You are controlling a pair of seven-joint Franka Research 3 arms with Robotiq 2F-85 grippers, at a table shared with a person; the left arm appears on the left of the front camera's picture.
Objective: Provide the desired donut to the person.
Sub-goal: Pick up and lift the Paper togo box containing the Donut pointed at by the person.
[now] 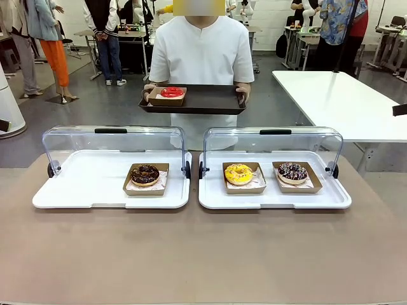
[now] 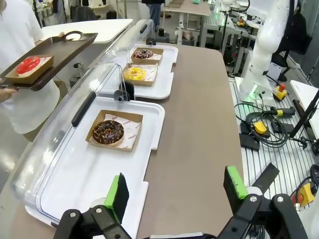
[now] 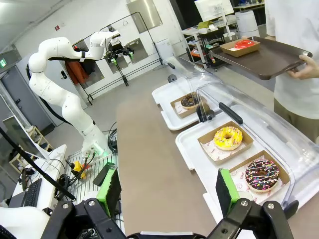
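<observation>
Across the brown worktop [image 1: 191,254], the person in a white short-sleeved shirt [image 1: 201,57] is holding a dark rectangular tray [image 1: 210,100] carrying a red-glazed donut [image 1: 171,92] in a cardboard dish [image 1: 156,99]. The left gripper [image 2: 177,188] and right gripper [image 3: 168,186] are hovering, jaws standing wide, gripping nothing.

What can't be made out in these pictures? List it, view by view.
- Front view: the person has fingers tucked under the dark tray, which hides them.
- Left wrist view: the print on the paper under the chocolate donut is too small to read.
- Right wrist view: the person is cut off above the chest by the top edge.
</observation>
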